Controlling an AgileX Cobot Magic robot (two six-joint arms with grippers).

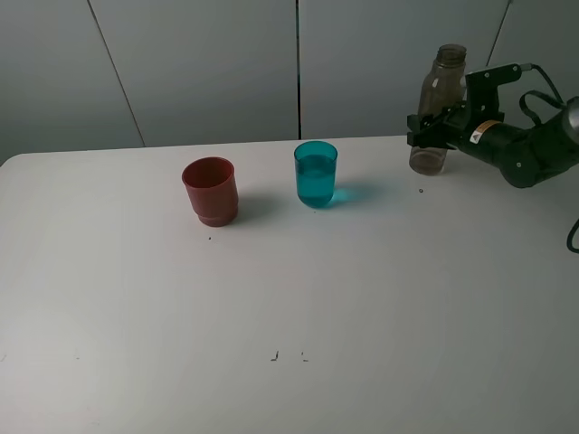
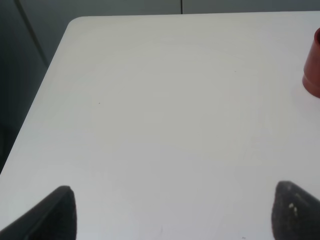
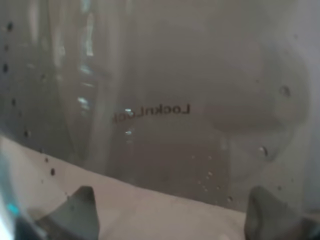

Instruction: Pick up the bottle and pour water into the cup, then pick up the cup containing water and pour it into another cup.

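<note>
In the upper right of the frame the bottle [image 1: 443,89] stands upright on the tabletop [image 1: 289,298], with the right tool [image 1: 431,131] around it; whether it presses cannot be told. The teal cup [image 1: 316,174], at upper centre, holds water, near the red cup [image 1: 210,190]. The left tool [image 2: 175,212] is wide open.

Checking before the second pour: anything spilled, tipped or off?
Nothing stands out. Bottle, teal cup and red cup all stand upright; no puddle shows on the table, only a few tiny dark specks.

Upright bottle [image 1: 443,90], teal cup [image 1: 316,174] (holding water), red cup [image 1: 211,190].
</note>
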